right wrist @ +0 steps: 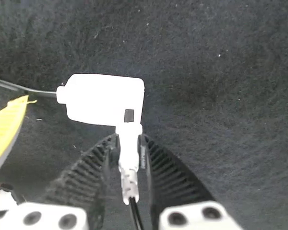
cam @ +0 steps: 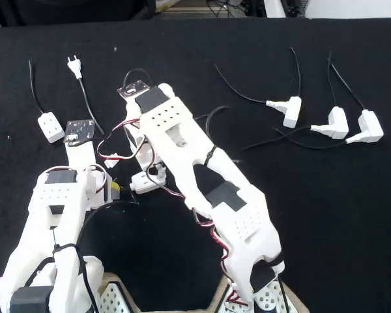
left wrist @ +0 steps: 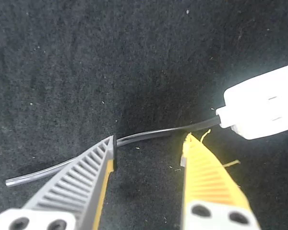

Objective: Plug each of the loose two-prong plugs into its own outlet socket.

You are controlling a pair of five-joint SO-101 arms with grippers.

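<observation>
The white plug (right wrist: 128,163) sits low centre in the right wrist view, its nose meeting the socket block (right wrist: 103,100) just above. The right gripper (right wrist: 128,141) is clamped on it. Best to push straight along the plug's axis, without twisting. The left gripper (left wrist: 149,141), jaws apart astride the cord (left wrist: 158,132), should pinch it to brace the block.

The high camera is looking steeply down over the desk (cam: 326,215) from behind both arms, taking in their whole reach. The left wrist camera is hanging close over the left tool (left wrist: 149,146), facing the desk, while the right one is peering just as closely along the right tool (right wrist: 128,143) at a plug (right wrist: 129,179). Both wrist views are sharing the white socket block (left wrist: 261,108) and cord (left wrist: 158,132) that the high view is catching between the arms
</observation>
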